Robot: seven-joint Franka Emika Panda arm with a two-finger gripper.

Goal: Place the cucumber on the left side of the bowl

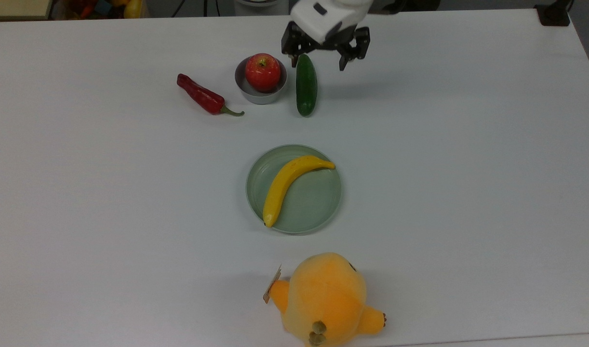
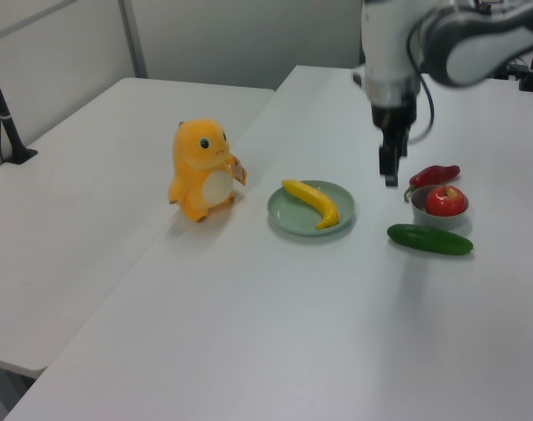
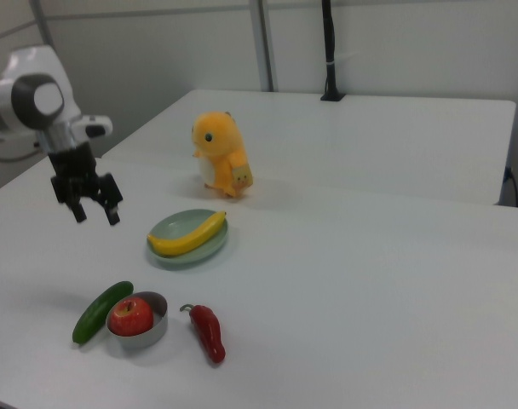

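My jaws [image 1: 318, 60] hang spread wide and empty above the far part of the white desk [image 1: 444, 193], clear of everything on it. The cucumber [image 1: 306, 85] lies flat on the desk just beside the bowl [image 1: 259, 95], on the top view's right of it; in the right view it sits on the bowl's left. I cannot tell whether the two touch. A red apple [image 1: 262, 72] fills the bowl, and a red chili [image 1: 204, 97] lies on the bowl's other side. Nearer the middle of the desk a banana [image 1: 287, 185] rests across a pale green plate [image 1: 318, 212], and an orange plush toy [image 1: 326, 299] stands at the near edge. A second white desk [image 2: 65, 202] adjoins this one, with a black pole [image 3: 327, 51] rising by grey partition walls [image 3: 395, 43].
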